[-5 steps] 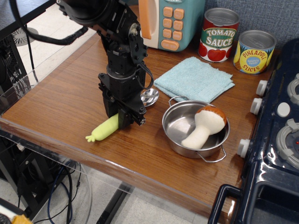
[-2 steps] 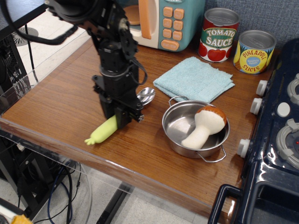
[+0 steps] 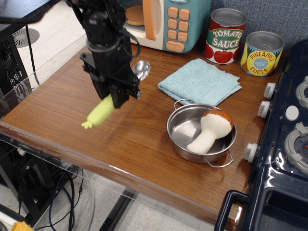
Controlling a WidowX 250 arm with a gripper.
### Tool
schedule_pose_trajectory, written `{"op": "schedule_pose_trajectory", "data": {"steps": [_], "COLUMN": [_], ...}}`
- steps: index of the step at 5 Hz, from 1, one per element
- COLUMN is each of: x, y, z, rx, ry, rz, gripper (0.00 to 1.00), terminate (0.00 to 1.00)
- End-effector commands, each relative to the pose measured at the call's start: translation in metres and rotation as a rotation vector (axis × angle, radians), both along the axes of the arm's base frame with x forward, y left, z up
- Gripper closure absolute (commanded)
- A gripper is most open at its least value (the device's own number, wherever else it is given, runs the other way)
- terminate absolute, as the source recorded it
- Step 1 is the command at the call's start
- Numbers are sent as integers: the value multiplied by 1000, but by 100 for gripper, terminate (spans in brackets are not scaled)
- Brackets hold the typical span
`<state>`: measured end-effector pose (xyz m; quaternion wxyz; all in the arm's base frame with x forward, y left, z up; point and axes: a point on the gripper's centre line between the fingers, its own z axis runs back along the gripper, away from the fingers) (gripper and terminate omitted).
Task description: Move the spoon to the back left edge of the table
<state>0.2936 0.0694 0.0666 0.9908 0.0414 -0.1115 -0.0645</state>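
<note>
The tool (image 3: 117, 96) is holding the spoon (image 3: 107, 103) by its green handle, lifted above the bench (image 3: 62, 110).

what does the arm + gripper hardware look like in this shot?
All matte black. The arm is built from blocky, angular segments with visible screws; a black cable loops along its right side. The gripper is a boxy black housing with short dark fingers. No markings or labels are legible.

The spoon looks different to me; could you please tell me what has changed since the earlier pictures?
The claw, already shut on the spoon, has raised it off the table and carried it left and toward the back. The spoon now hangs tilted, green handle tip lowest. The pot holding the mushroom, the cloth and both cans are unchanged.
</note>
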Motion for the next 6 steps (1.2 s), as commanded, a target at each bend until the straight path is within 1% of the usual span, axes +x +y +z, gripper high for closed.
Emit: {"op": "schedule_pose_trajectory", "data": {"steps": [1, 2, 3, 4, 5, 6], "x": [33, 53, 65, 70, 71, 72], "y": [51, 81, 105, 122, 134, 138], "z": [29, 22, 12, -6, -23, -34], "rx": [43, 60, 67, 67, 73, 61], "ry": [-91, -81, -62, -14, 34, 59], "rz": [173, 264, 325, 378, 405, 412], "gripper": [100, 100, 100, 100, 100, 100], "terminate": [0, 0, 0, 0, 0, 0]}}
